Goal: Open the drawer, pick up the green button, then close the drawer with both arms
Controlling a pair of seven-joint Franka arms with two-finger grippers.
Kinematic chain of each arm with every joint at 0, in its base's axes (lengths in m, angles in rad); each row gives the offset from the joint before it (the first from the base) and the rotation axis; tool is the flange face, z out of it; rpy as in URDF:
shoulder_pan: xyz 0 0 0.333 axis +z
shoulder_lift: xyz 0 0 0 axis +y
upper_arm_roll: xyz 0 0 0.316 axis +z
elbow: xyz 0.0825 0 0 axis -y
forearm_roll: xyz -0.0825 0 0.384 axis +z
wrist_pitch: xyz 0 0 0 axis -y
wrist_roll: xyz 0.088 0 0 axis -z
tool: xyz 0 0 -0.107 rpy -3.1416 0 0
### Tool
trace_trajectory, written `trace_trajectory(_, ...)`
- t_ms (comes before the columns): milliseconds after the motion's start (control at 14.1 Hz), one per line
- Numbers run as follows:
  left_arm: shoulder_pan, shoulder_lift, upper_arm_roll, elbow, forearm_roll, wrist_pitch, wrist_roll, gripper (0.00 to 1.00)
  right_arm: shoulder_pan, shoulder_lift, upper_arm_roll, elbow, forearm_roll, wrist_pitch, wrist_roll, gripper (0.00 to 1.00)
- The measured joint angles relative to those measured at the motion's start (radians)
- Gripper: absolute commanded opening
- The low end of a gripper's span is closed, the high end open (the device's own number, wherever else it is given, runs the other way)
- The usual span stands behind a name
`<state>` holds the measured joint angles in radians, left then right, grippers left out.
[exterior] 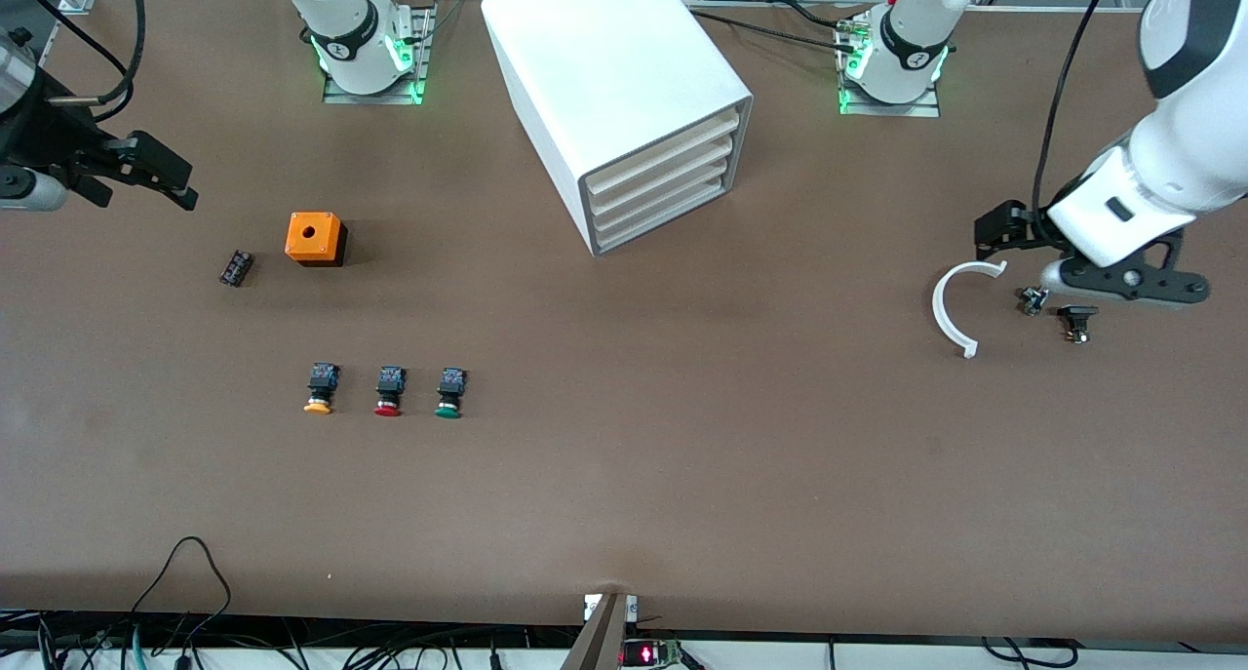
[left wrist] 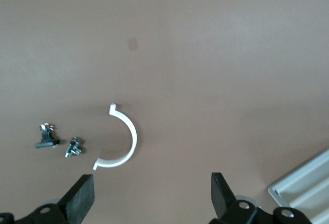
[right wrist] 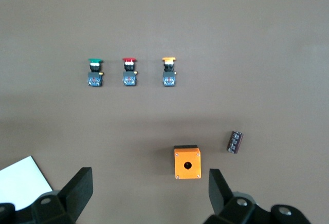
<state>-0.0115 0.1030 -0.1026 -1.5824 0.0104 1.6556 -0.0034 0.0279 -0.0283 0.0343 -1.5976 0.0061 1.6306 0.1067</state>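
Note:
The green-capped button (exterior: 449,394) lies on the table, beside a red-capped one (exterior: 389,392) and a yellow-capped one (exterior: 321,389); it also shows in the right wrist view (right wrist: 94,72). The white drawer cabinet (exterior: 624,85) stands between the arm bases, with all its drawers (exterior: 663,187) shut. My right gripper (exterior: 146,168) is open and empty, up in the air at the right arm's end of the table, apart from the buttons; the right wrist view shows it (right wrist: 149,193) too. My left gripper (exterior: 1004,231) is open and empty above a white C-shaped ring (exterior: 951,309), as the left wrist view shows (left wrist: 153,198).
An orange box with a round hole (exterior: 315,238) and a small black part (exterior: 236,267) lie farther from the camera than the buttons. Two small metal fittings (exterior: 1032,300) (exterior: 1076,321) lie beside the ring. Cables run along the table's near edge.

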Motion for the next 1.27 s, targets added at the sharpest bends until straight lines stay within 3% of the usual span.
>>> trace_trajectory(425,-0.031,-0.126,0.039,-0.134,0.017,0.063,0.0,1.0,0.0,0.025,0.0,0.04,0.0,-0.023,0.0,1.0)
trace_trajectory(1274,-0.05,-0.136,0.045,-0.135,0.03,0.0,0.033,1.0,-0.005,0.036,-0.002,0.041,-0.01,-0.032,0.0,1.0)
